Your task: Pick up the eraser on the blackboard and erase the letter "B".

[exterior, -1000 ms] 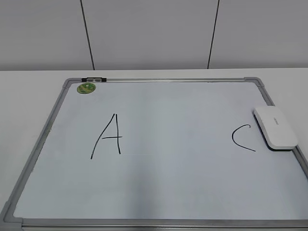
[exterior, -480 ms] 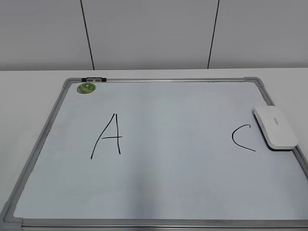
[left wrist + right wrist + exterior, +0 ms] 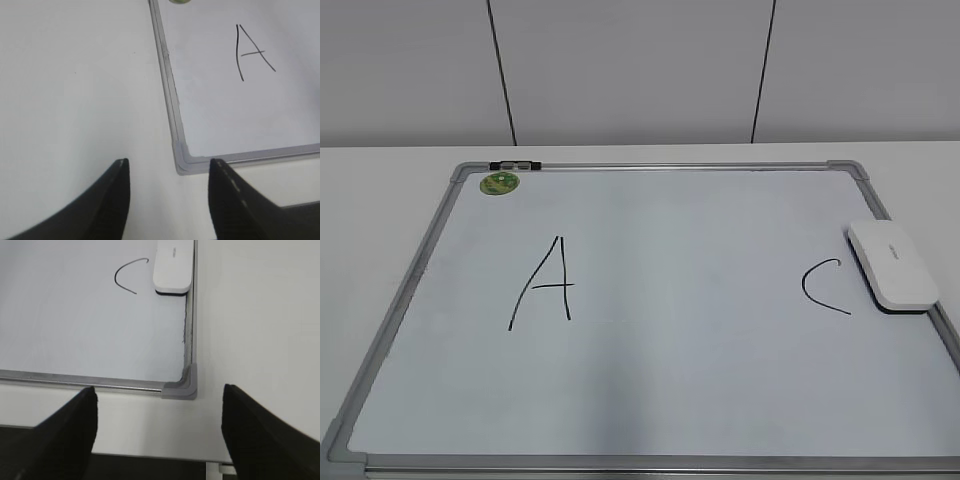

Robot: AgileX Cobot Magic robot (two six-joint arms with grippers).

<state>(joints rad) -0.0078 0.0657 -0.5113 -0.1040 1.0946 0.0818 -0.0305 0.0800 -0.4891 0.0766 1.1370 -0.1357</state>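
The white eraser lies on the blackboard at its right edge, just right of the letter "C". It also shows at the top of the right wrist view. The letter "A" is at the board's left. No letter "B" shows between them; that stretch of board is blank. My left gripper is open and empty over the table by the board's near left corner. My right gripper is open and empty over the table's front edge by the near right corner. Neither gripper shows in the exterior view.
A round green magnet sits at the board's far left corner, next to a small dark clip on the frame. White table surrounds the board. A grey wall stands behind. The table's front edge shows in the right wrist view.
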